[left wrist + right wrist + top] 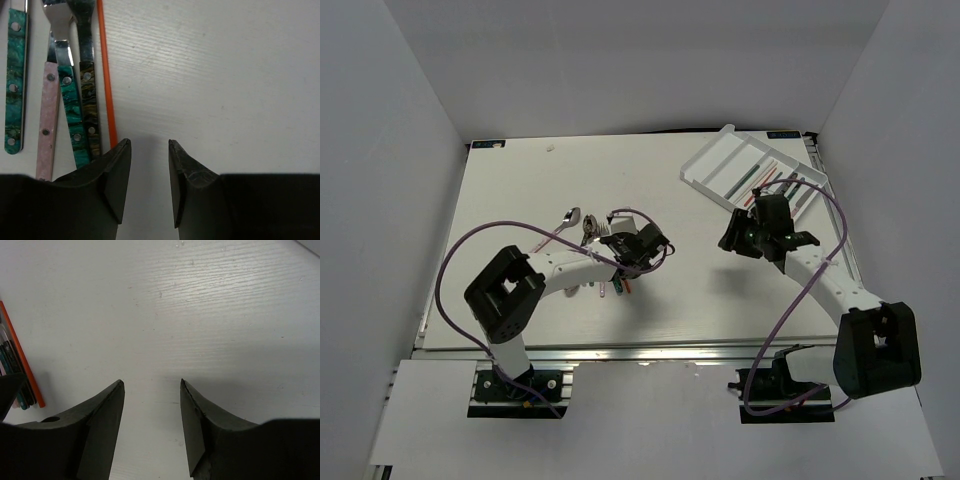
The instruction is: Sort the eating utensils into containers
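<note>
The left fingers (112, 175) stand a little apart, holding nothing; an orange chopstick (106, 75) lies just left of them. The right fingers (102, 420) are apart too, empty.

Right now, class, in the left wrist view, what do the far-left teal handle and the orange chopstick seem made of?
Teal handle: probably marbled plastic or resin, glossy, with metal-looking rivets. Orange chopstick: likely plastic, uniform bright colour; painted wood cannot be ruled out.

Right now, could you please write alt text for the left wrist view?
The left gripper hangs open above the white table, nothing between its jaws. At upper left lie teal, pink and dark-handled utensils beside an orange chopstick.
</note>
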Motion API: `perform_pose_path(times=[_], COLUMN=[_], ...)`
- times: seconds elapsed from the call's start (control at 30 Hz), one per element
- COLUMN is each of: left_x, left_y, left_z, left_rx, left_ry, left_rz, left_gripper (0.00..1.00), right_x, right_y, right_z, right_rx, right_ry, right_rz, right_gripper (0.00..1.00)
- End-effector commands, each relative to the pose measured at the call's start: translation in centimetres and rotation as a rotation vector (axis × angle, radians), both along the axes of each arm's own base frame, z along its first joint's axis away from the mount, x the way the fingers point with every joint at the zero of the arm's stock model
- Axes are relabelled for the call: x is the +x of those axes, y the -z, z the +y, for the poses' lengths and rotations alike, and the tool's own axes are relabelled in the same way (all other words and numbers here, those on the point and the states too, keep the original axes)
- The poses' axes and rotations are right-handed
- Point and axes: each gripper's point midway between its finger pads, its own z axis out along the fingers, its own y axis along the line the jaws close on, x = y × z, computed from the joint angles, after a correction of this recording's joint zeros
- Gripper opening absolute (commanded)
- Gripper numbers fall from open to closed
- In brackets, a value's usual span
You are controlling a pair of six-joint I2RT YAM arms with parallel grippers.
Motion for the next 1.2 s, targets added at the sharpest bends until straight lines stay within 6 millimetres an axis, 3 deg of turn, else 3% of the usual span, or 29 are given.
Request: perform_pose_path(times=[0.0, 0.63, 0.93, 1.07, 1.17], left_x=[-0.3, -1.8, -2.8, -3.4, -4.0], left_y=[0.0, 3.6, 5.6, 6.2, 6.8], left_z=[0.5, 1.4, 1.2, 0.7, 0.2], left_rx=[-0.026, 0.015, 0.002, -0.016, -0.021], left_ry=[-0.036, -0.03, -0.022, 0.002, 0.032], left_rz=[-0.012, 0.053, 0.109, 0.13, 0.153], left_gripper=[0.46, 0.44, 0.29, 0.23, 0.14], right_x=[0.0, -0.3, -0.3, -0.1, 0.0], right_y=[-0.8, -1.2, -1.7, -2.0, -2.3], right_z=[-0.2, -0.4, -0.4, 0.4, 1.0], right_rx=[-0.019, -0.009, -0.011, 0.023, 0.056], right_ry=[-0.014, 0.001, 0.001, -0.027, -0.052], right_rz=[-0.046, -0.054, -0.067, -0.079, -0.081], right_gripper=[0.54, 0.54, 0.54, 0.54, 0.54])
